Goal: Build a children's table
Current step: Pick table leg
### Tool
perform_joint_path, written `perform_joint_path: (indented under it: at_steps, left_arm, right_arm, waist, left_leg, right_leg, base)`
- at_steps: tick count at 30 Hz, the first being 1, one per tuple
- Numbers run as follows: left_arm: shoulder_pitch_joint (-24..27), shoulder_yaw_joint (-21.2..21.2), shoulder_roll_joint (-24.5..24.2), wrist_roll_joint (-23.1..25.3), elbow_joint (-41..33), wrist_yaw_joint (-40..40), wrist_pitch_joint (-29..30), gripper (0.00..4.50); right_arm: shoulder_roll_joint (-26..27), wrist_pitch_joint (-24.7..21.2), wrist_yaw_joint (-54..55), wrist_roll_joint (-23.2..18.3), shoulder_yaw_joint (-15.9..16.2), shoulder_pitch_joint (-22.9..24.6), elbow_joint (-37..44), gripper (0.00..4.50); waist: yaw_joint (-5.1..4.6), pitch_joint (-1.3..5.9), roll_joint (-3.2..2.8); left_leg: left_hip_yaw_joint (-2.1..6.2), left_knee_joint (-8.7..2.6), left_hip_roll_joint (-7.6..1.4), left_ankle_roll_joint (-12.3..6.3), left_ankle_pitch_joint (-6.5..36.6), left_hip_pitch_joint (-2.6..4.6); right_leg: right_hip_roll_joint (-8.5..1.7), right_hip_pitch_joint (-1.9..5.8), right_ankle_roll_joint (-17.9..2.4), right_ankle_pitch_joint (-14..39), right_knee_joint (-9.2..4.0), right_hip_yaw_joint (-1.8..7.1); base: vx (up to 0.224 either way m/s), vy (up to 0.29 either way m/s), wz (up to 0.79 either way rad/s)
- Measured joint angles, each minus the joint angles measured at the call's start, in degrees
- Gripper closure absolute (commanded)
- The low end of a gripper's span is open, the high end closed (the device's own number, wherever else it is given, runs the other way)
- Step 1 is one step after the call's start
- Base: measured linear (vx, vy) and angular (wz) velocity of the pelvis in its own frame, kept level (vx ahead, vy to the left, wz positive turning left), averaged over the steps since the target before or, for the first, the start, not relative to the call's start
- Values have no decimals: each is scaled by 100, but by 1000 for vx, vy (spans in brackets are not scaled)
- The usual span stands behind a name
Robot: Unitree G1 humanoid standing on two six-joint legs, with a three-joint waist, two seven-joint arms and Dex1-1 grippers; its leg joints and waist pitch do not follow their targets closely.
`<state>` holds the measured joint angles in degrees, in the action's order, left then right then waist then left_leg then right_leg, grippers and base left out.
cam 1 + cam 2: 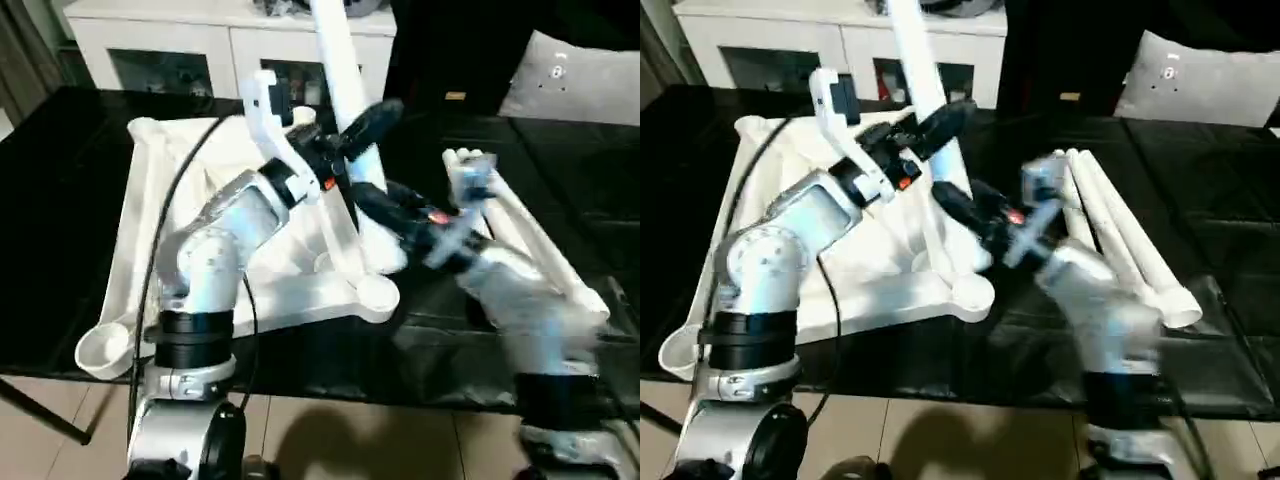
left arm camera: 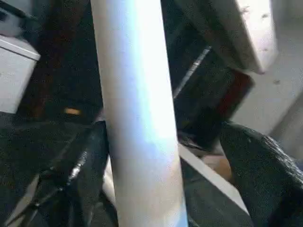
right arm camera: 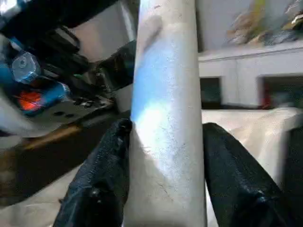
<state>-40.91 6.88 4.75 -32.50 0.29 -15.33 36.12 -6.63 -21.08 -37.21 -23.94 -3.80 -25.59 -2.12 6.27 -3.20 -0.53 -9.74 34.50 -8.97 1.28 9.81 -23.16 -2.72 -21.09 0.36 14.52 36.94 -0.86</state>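
The small white plastic table top [image 1: 290, 270] is laid underside-up on the black table [image 1: 60, 200], with one long white round tapered leg [image 1: 340, 80] held in the air. If that leg is let go before its thread bites, it is likely to fall. The left gripper [image 2: 161, 156] is spread wide around the leg, one finger touching. The right gripper [image 3: 163, 156] is closed on the leg lower down. Spare white legs [image 1: 1120, 230] are laid beside

Left claw [image 2: 161, 179] spread wide, right claw [image 3: 165, 175] half closed, forearms converging.
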Motion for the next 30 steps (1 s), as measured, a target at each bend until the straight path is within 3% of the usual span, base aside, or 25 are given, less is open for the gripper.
perform_joint_path:
  at_steps: [4,9,15,20,30]
  left_arm:
    - [0,-97,119,467,218,453,-468,93]
    - [1,-97,168,521,246,550,-552,135]
    - [13,-198,193,539,275,486,-592,170]
    - [16,-209,199,539,298,481,-629,227]
    - [15,-213,209,526,325,463,-638,263]
  right_arm:
    - [96,585,303,319,63,-155,-265,262]
    - [90,715,289,439,206,-155,-310,262]
    - [152,1188,167,620,425,-154,-479,262]
    - [154,1287,165,636,435,-134,-503,262]
    - [168,1447,165,665,449,-135,-626,262]
  waist:
    - [1,0,0]
    - [-20,0,0]
    - [-38,0,0]
    - [-60,-3,4]
    - [-95,-4,6]
  left_leg:
    - [-1,0,1,-2,1,-2]
    - [-1,-1,1,-4,1,-3]
    - [-1,0,1,-5,0,-2]
    - [-3,0,1,-6,0,-2]
    - [-4,0,1,-9,-1,-3]
  right_leg:
    - [-2,0,2,-1,-1,-1]
    - [-2,0,3,-1,-3,-2]
    - [-2,0,2,-3,-2,-2]
    - [-3,0,3,-4,-2,-2]
    - [-3,0,3,-4,-2,-1]
  base:
    - [0,0,0]
    - [0,0,0]
    - [0,0,0]
    - [0,0,0]
    - [0,0,0]
